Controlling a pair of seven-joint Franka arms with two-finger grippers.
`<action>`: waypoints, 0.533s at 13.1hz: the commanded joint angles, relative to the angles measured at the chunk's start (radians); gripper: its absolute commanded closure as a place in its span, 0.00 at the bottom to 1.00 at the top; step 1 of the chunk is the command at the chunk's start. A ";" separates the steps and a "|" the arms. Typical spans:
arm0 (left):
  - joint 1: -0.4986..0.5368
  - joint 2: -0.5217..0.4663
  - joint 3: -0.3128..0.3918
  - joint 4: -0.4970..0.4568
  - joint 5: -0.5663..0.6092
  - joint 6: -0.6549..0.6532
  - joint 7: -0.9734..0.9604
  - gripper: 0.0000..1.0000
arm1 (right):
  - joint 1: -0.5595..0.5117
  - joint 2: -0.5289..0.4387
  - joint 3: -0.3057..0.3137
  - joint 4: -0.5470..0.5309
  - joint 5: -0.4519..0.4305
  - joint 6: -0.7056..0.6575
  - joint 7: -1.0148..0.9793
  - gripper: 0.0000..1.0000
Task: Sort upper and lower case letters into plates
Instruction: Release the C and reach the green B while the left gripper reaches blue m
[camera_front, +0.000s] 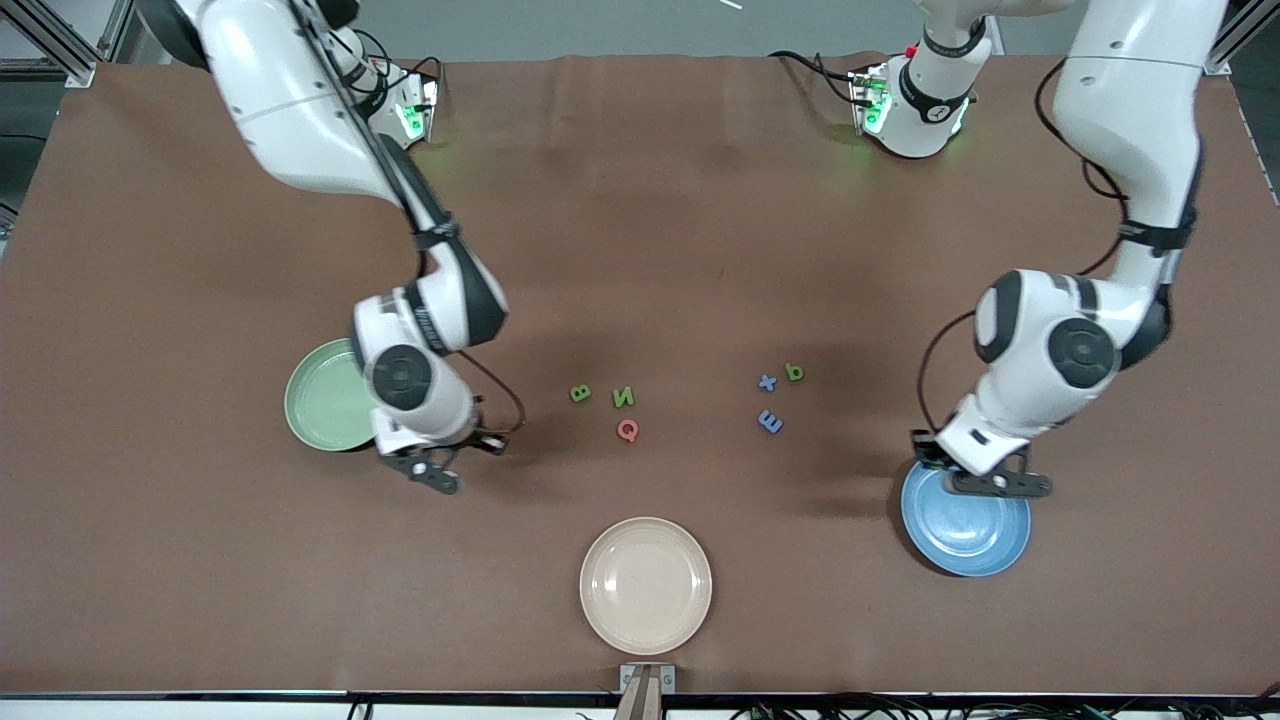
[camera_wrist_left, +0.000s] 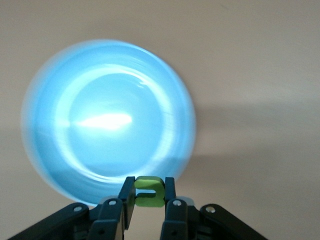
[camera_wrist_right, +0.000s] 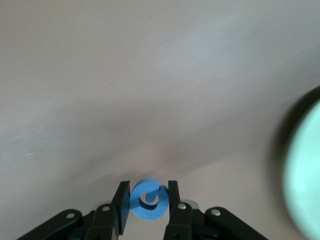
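No printed labels or brands could be read — only the small chunky toy letters themselves: a green B (camera_front: 580, 393), a green N (camera_front: 623, 397), a green b, a red Q (camera_front: 627, 430), a blue x (camera_front: 767, 381) and a blue E (camera_front: 770, 421), plus a green one in the left gripper and a blue one in the right.

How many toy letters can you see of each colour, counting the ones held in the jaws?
Green letters: 4, three on the table and one in the left gripper
Blue letters: 3, two on the table and one in the right gripper
Red letters: 1, the Q
Total: 8
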 joint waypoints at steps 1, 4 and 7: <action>0.025 0.060 -0.004 0.050 0.043 -0.013 0.016 0.77 | -0.127 -0.199 0.023 -0.254 -0.019 0.029 -0.220 1.00; 0.073 0.057 -0.007 0.038 0.045 -0.013 0.033 0.00 | -0.193 -0.270 0.023 -0.471 -0.019 0.211 -0.342 1.00; 0.057 0.018 -0.036 0.050 0.028 -0.119 0.004 0.00 | -0.236 -0.259 0.023 -0.556 -0.019 0.323 -0.393 0.94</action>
